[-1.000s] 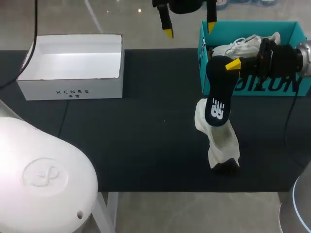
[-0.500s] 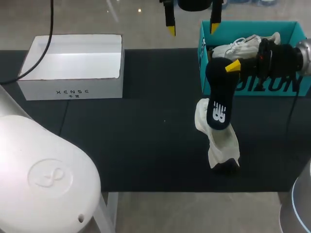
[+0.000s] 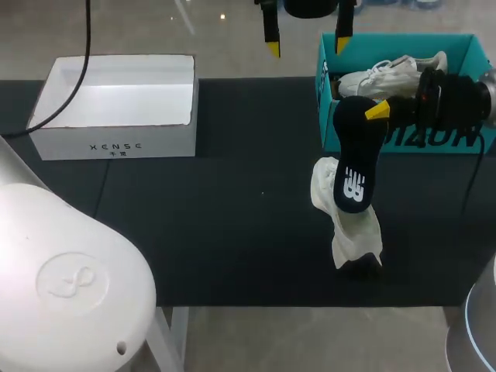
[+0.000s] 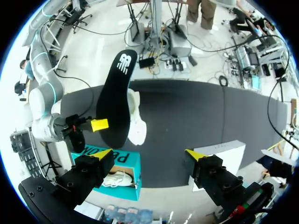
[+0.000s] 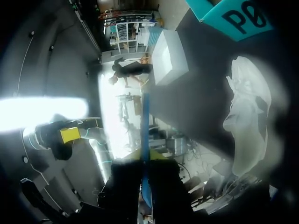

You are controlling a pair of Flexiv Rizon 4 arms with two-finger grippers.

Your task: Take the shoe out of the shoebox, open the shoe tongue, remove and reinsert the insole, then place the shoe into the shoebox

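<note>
From above, the right hand point(image 3: 373, 113) grips the top end of the dark insole point(image 3: 353, 167) in front of the teal shoebox point(image 3: 465, 45) at the far right corner of the table point(image 3: 194, 225). The white shoe point(image 3: 353, 232) stands below it, and the left hand point(image 3: 305, 45) hangs wide open and empty over the far edge. The left wrist view shows its fingers spread with nothing between them, and the insole and shoe ahead. In the right wrist view the insole is seen edge-on, pinched between both fingers, with the shoe beside it.

robot lab, cable-strewn floor point(image 4: 210, 60)
</note>
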